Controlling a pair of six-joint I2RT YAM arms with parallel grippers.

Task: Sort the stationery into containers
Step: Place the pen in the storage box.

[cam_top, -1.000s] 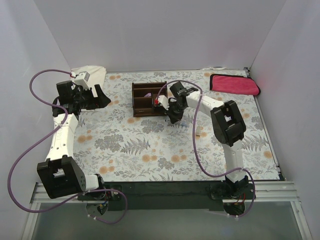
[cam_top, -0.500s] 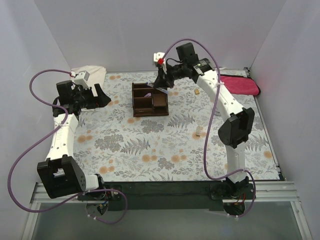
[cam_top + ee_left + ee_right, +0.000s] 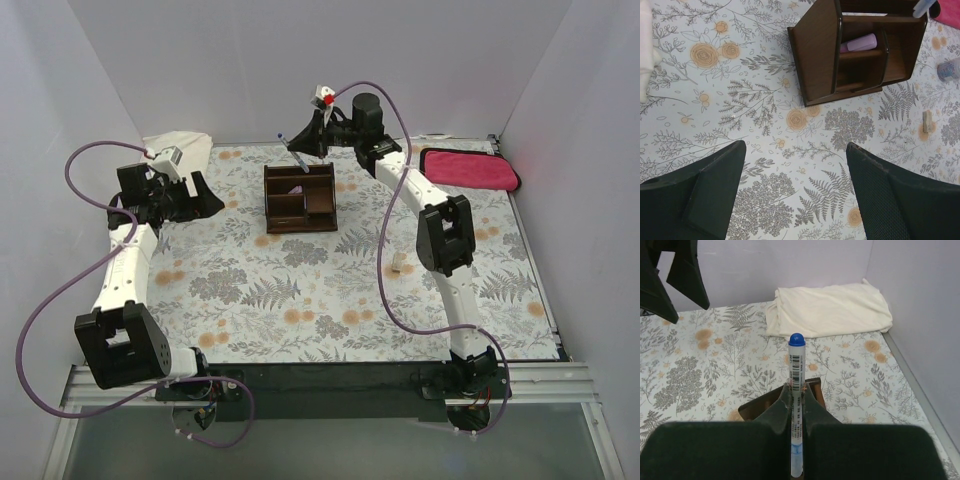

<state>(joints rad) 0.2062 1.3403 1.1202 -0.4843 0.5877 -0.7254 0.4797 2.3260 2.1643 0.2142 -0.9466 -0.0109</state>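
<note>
My right gripper [image 3: 305, 143] is shut on a white pen with a blue cap [image 3: 293, 151] and holds it in the air above the back edge of the dark brown wooden organizer [image 3: 300, 198]. In the right wrist view the pen [image 3: 796, 375] sticks out past the closed fingertips [image 3: 796, 395], with the organizer [image 3: 757, 407] below. A pink eraser [image 3: 860, 43] lies in one compartment of the organizer [image 3: 815, 50]. A tan block [image 3: 398, 263] lies on the mat to the right and also shows in the left wrist view [image 3: 927, 121]. My left gripper [image 3: 195, 192] is open and empty, left of the organizer.
A white folded cloth [image 3: 180, 150] lies at the back left corner. A magenta cloth [image 3: 468, 167] lies at the back right. A small grey-blue item [image 3: 949, 69] sits on the mat right of the organizer. White walls enclose the floral mat.
My right arm has lifted the pen from the mat beside the organizer, swung up and back, and now holds it over the organizer's rear. The left arm has barely moved.
</note>
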